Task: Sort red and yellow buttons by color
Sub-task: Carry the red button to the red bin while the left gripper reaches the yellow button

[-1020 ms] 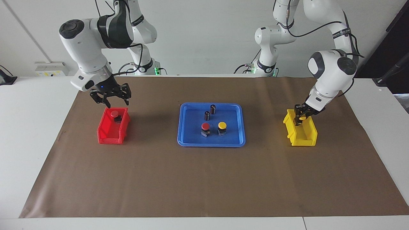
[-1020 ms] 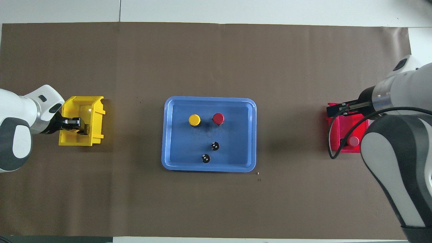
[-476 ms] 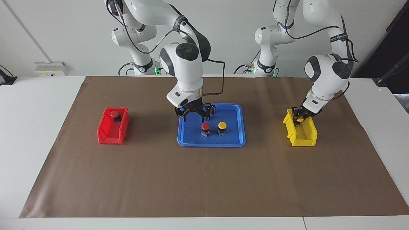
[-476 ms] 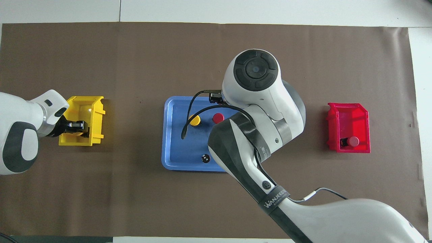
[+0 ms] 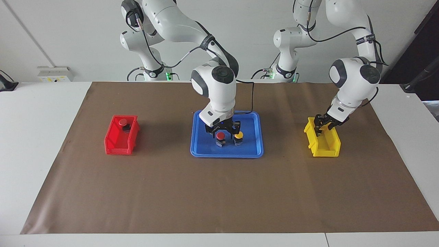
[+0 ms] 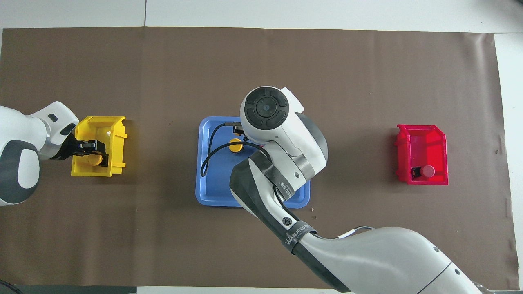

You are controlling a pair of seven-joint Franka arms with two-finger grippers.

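My right gripper [image 5: 223,130] is open and low over the blue tray [image 5: 202,151], its fingers on either side of a red button [image 5: 220,136]. A yellow button [image 5: 238,134] stands beside that one in the tray and also shows in the overhead view [image 6: 235,143]. My left gripper [image 5: 324,124] is open just above the yellow bin [image 5: 324,147]. A yellow button [image 6: 94,159] lies in that bin under the gripper [image 6: 93,148]. The red bin [image 5: 116,144] holds a red button [image 5: 122,121].
The tray sits mid-table on a brown mat [image 5: 219,192], with the red bin toward the right arm's end and the yellow bin toward the left arm's end. The right arm hides the tray's part nearer the robots in both views.
My right arm swung from over the red bin to the tray and came down over the red button. My left gripper let go of the yellow button, which now lies in the yellow bin.
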